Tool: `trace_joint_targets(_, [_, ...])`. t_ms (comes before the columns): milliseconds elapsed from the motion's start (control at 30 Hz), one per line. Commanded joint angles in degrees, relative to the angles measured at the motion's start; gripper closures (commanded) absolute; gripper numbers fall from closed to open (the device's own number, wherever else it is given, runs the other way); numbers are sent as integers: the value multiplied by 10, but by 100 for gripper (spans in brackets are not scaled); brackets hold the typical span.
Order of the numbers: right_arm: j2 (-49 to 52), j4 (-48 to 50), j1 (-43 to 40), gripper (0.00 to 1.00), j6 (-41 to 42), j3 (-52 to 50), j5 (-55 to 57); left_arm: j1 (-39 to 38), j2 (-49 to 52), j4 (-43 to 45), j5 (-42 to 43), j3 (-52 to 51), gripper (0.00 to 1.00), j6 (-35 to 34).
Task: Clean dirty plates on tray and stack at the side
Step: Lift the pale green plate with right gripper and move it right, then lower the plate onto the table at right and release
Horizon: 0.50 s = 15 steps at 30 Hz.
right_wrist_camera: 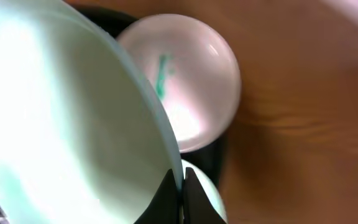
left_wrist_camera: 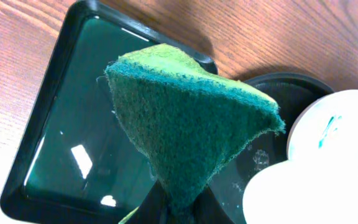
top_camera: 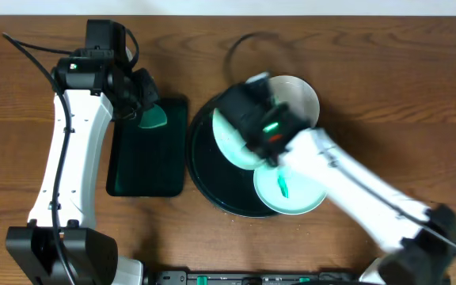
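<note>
A pale mint plate (top_camera: 229,144) is raised over the middle of the round black tray (top_camera: 205,169), pinched at its rim by the right gripper (right_wrist_camera: 180,186), whose fingers are clenched on the edge. Being round, the plate has no long axis of its own. It appears tilted rather than flat, and in the right wrist view its rim sweeps diagonally from upper left down to the fingers, with the hollow face spread to the left of that line. A second plate (top_camera: 301,196) lies face up across the tray's lower right rim, partly out over the tabletop (top_camera: 394,79); the short teal smear (top_camera: 282,186) near its centre runs roughly up and down in the overhead view. A third plate (top_camera: 301,91), whiter, sits at the tray's upper right edge, half covered by the right arm; whether it rests on the rim or just beside it cannot be told. Left of the round tray, close beside it, lies the rectangular black tray (top_camera: 144,170), its long sides running up and down the overhead view and its floor glossy green-black. Above its upper end the left gripper (left_wrist_camera: 179,210) is closed on a dark green sponge (left_wrist_camera: 191,124), which fans out wide from the fingertips.
</note>
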Motion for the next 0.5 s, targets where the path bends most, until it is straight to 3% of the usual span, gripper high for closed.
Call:
trace_joint_targets(0, [-81,26,-107,99,-52,10,-246,1,2,2,-6,2,93,-7])
trace_joint_targets(167, [-129,24,-317,99,-58,10,-410,1,2,1,-6,2,93,1])
trace_joint_targets(333, [-120,-12,-481,99,-65,-6,-408,1,2,1,-6,2,93,10])
trace_joint_targets(467, [-91,15,-579,99,-55,-74,-381,1,2,2,-6,2,93,10])
